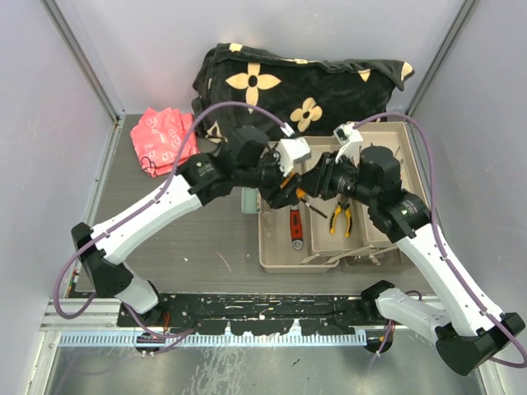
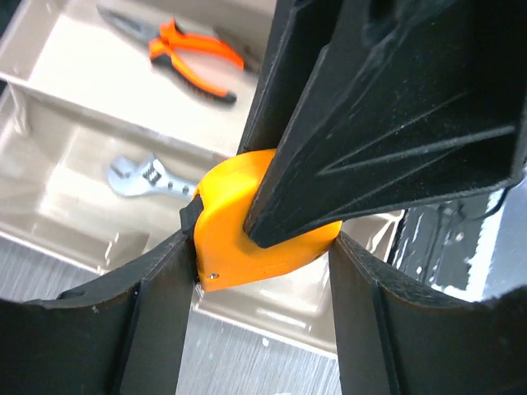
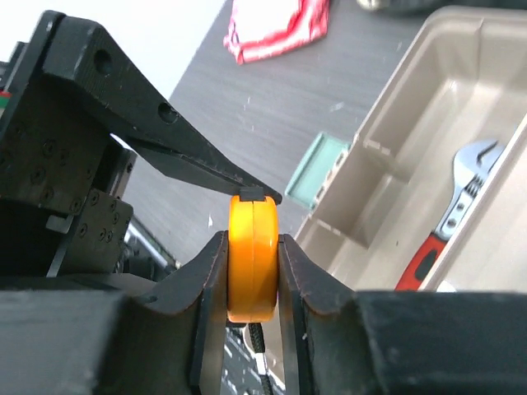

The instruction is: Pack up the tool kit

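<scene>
The tool kit's beige trays (image 1: 272,247) lie open at the table's centre right. In them are a red-handled wrench (image 1: 296,229) and orange-handled pliers (image 1: 342,218). Both grippers meet above the trays' left part on the orange tape measure (image 2: 239,239). My left gripper (image 2: 262,247) is shut across the case's rim. My right gripper (image 3: 251,240) is shut on the tape measure (image 3: 253,255), clamping its two flat sides. A finger of the right gripper (image 2: 387,107) covers the case's top in the left wrist view. The wrench (image 2: 148,177) and pliers (image 2: 193,62) lie below.
A black flower-patterned blanket (image 1: 296,78) is bundled at the back. A red-and-white bag (image 1: 163,140) lies at the back left. A small teal piece (image 1: 249,200) stands just left of the trays. Grey walls close in both sides.
</scene>
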`<state>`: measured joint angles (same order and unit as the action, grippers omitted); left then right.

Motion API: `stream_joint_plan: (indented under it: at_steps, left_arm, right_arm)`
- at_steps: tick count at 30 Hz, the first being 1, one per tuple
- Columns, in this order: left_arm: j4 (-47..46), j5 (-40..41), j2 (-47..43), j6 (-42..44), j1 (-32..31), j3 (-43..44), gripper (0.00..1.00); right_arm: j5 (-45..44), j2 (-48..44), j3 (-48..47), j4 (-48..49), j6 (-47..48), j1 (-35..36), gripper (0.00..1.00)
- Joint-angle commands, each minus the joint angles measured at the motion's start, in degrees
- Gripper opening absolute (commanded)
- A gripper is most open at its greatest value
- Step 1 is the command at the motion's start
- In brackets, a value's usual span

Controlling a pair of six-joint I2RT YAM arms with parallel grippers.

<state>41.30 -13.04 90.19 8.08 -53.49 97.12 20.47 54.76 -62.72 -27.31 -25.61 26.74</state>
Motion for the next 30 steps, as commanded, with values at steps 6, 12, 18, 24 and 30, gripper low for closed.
stream_joint_plan:
  at_steps: [6,12,18,24,30]
  left_arm:
    - [-3.22,2.68,-9.7,-7.92,16.97,-4.29,0.6]
    - [-5.33,2.33,-13.3,-7.68,19.0,-10.97,0.6]
    - [-5.26,2.51,-14.1,-7.93,20.53,-12.09,0.61]
    - [-5.07,4.99,-14.93,-9.7,21.99,-14.26,0.8]
    - [-4.78,7.14,-15.77,-10.35,23.17,-17.54,0.8]
  right_arm:
    - [-25.18,-2.98,-12.37,-11.2,8.21,-1.25,0.01]
    - [-37.34,-3.44,-15.86,-14.87,11.2,-1.76,0.01]
    - [-44.42,-4.15,-14.94,-16.65,12.93,-2.07,0.01]
    - [-50.51,-5.18,-13.1,-17.47,14.44,-3.18,0.01]
    - [-55.25,-5.79,-11.27,-19.77,15.5,-6.21,0.01]
